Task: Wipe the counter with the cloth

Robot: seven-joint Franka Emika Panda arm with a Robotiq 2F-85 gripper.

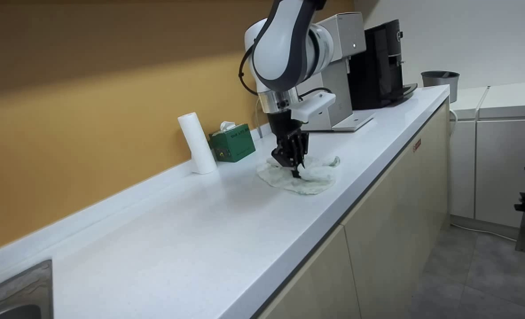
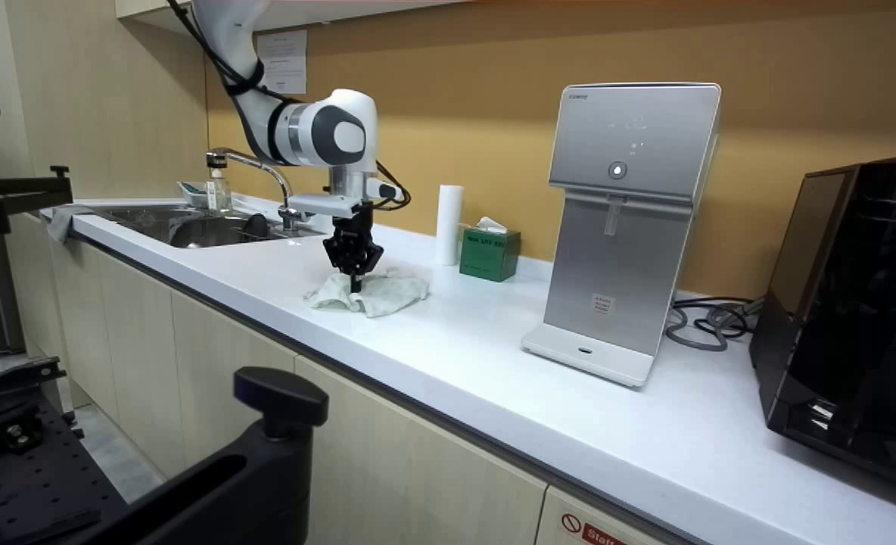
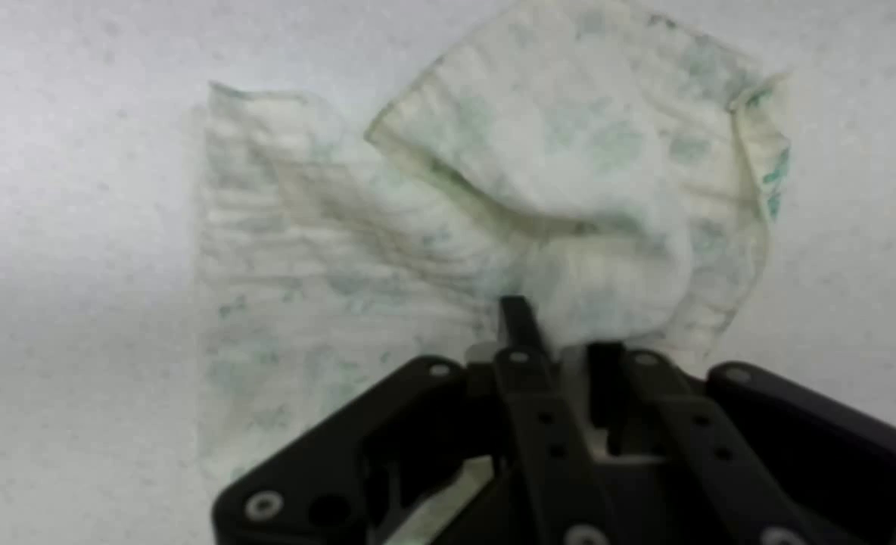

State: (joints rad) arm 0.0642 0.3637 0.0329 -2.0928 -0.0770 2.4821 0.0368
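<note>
A whitish cloth with pale green marks lies crumpled on the white counter (image 1: 178, 239); the cloth shows in both exterior views (image 1: 315, 184) (image 2: 395, 294) and fills the middle of the wrist view (image 3: 297, 303). My gripper points down into the middle of the cloth in both exterior views (image 1: 299, 170) (image 2: 356, 281). In the wrist view my gripper (image 3: 560, 333) has its fingers close together with a narrow gap. A raised fold of cloth runs into that gap and covers the tip of the right finger. The rest of the cloth lies wrinkled on the counter.
A paper towel roll (image 1: 197, 144) and a green tissue box (image 1: 233, 142) stand by the wall behind the cloth. A silver water dispenser (image 2: 622, 235) and a black machine (image 2: 857, 325) stand further along. A sink (image 2: 206, 229) with a faucet (image 2: 266, 170) is at the opposite end.
</note>
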